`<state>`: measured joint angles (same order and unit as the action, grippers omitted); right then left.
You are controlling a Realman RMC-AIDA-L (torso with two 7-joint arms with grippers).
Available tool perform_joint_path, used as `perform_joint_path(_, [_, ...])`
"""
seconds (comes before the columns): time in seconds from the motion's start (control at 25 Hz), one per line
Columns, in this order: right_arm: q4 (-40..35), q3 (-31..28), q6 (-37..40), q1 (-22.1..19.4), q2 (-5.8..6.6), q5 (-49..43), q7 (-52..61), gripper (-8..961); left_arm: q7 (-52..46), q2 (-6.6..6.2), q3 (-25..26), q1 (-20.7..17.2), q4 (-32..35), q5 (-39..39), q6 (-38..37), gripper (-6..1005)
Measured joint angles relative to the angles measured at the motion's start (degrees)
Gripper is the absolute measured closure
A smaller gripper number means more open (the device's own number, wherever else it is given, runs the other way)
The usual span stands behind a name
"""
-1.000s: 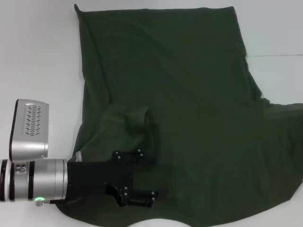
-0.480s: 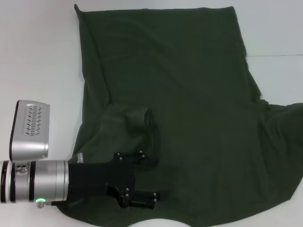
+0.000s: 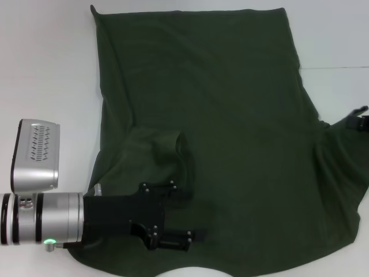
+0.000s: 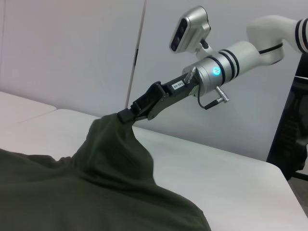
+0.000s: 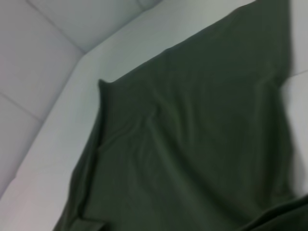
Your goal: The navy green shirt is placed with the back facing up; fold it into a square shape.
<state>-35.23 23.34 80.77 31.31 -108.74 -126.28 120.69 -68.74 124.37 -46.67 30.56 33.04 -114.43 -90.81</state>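
1. Shirt point(image 3: 230, 133): a dark green T-shirt spread over the white table point(image 3: 46, 69), plain side up. Its far hem lies flat and square; the near part is rumpled, with one sleeve already turned inward near the left arm.
2. Right gripper point(image 4: 127, 115): seen from the left wrist, its fingers are clamped on the cloth at the shirt's right sleeve and hold it up in a peak above the table. In the head view only its tip shows, at the right edge.
3. Left gripper point(image 3: 179, 216): it lies low over the near-left part of the shirt, beside the turned-in sleeve. Its fingers look parted, with no cloth visibly between them.
4. Step in hand, by judgement: folding the right sleeve inward, the left side being largely done.
5. Next move, by judgement: carry the lifted sleeve across toward the shirt's middle and lay it down flat, keeping the side edge straight.
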Motion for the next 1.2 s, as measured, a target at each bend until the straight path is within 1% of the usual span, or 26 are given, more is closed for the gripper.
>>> perform_joint_path(0.28, [0.4, 1.4, -1.1, 3.8, -1.56, -0.1, 1.1, 939, -0.7, -0.06, 0.0, 0.3, 0.2, 0.0, 0.3, 125])
perform_joint_path(0.48, [1.2, 4.1, -5.0, 6.5, -3.32, -0.1, 3.6, 938, -0.8, -0.13, 0.0, 0.4, 0.3, 0.0, 0.5, 125])
perform_joint_path(0.64, [2.3, 7.2, -7.2, 8.3, -4.88, 0.1, 3.2, 938, -0.9, -0.20, 0.0, 0.5, 0.3, 0.0, 0.6, 125])
perform_joint_path(0.76, [2.1, 8.7, -7.5, 9.2, -6.29, 0.2, 1.4, 840, -0.9, -0.20, 0.0, 0.5, 0.3, 0.0, 0.6, 126])
perform_joint_path(0.8, [2.0, 8.9, -7.5, 9.4, -6.57, 0.2, 0.9, 808, -0.9, -0.19, 0.0, 0.5, 0.3, 0.0, 0.6, 126])
perform_joint_path(0.92, [1.8, 9.0, -7.7, 9.6, -6.86, 0.2, 0.6, 727, -0.9, -0.18, 0.0, 0.5, 0.4, 0.0, 0.7, 126])
perform_joint_path(1.0, [1.8, 8.8, -7.6, 9.4, -6.63, 0.3, 0.8, 679, -0.9, -0.18, 0.0, 0.5, 0.5, -0.1, 0.7, 126])
perform_joint_path(1.2, [1.8, 8.5, -7.3, 7.8, -5.60, 2.3, 0.7, 560, -0.9, -0.18, 0.2, 0.4, 0.6, -0.1, 0.7, 125])
